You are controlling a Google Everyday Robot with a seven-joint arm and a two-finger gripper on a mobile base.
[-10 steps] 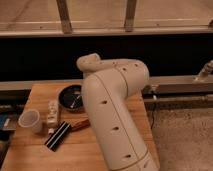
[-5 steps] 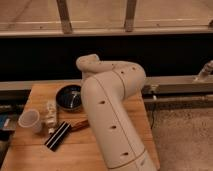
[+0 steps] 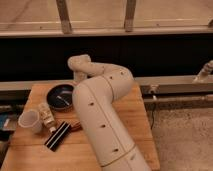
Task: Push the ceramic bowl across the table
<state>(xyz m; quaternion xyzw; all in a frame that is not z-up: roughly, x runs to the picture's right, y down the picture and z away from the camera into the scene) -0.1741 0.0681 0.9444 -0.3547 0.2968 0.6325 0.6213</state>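
Your arm [image 3: 102,117] fills the middle of the view: a thick cream link rises from the lower right, climbs toward the upper left, and bends at a rounded elbow [image 3: 112,80]. From there a shorter segment [image 3: 82,66] reaches left and turns downward. You cannot see the gripper from here; it sits hidden behind the arm's own bulk.

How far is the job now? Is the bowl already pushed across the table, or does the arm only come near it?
Done: the bowl has been pushed a little to the left. The ceramic bowl sits near the table's far left edge, beside the plastic cup. In hand: the arm bends down right next to the bowl, but its own bulk hides the tool, so contact cannot be confirmed. Left: the rest of the push, probably further to the left.
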